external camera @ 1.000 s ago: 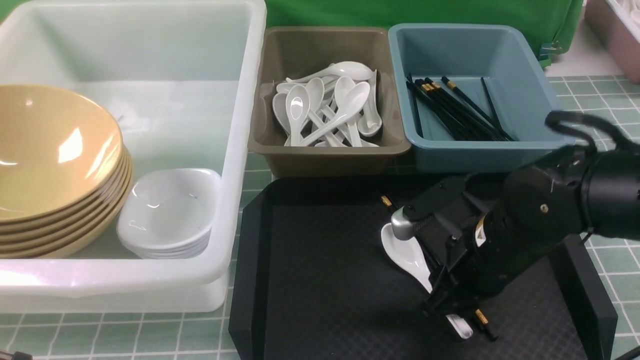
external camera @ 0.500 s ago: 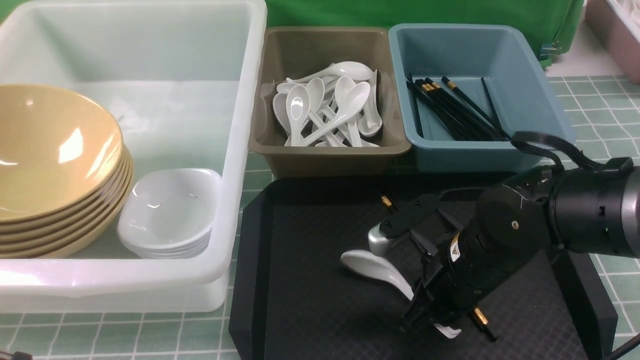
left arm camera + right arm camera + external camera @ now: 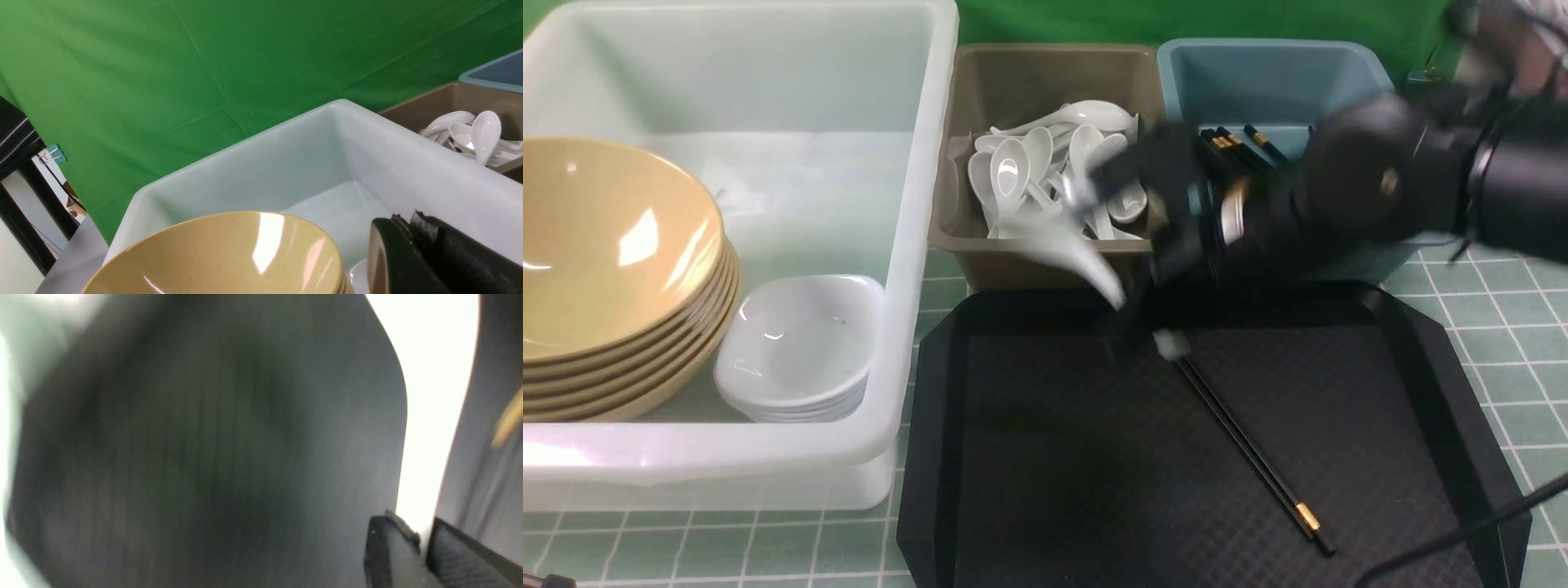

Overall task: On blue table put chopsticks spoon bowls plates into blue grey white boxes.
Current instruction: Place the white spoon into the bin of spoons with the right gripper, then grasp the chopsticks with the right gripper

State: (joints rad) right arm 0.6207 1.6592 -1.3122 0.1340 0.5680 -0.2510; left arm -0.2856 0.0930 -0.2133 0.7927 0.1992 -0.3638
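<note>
currently right gripper (image 3: 1131, 314) jaws pinch the spoon (image 3: 1078, 253) by its handle; scoop projects fwd of the jaws, near the grey bin (image 3: 1045, 77) front rim (heavy motion blur). left gripper (image 3: 410, 232) jaws pressed together, empty. done: bowls (image 3: 605, 245), plates (image 3: 792, 351) in white tub (image 3: 935, 122). remaining: drop this spoon, then chopsticks (image 3: 1241, 441), lying on black tray (image 3: 1054, 457) below the jaws.

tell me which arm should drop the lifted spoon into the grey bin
Right. The right gripper is shut on the spoon, held in the air just in front of the grey bin. The left gripper is shut, empty, in front of the white tub by the bowls.
</note>
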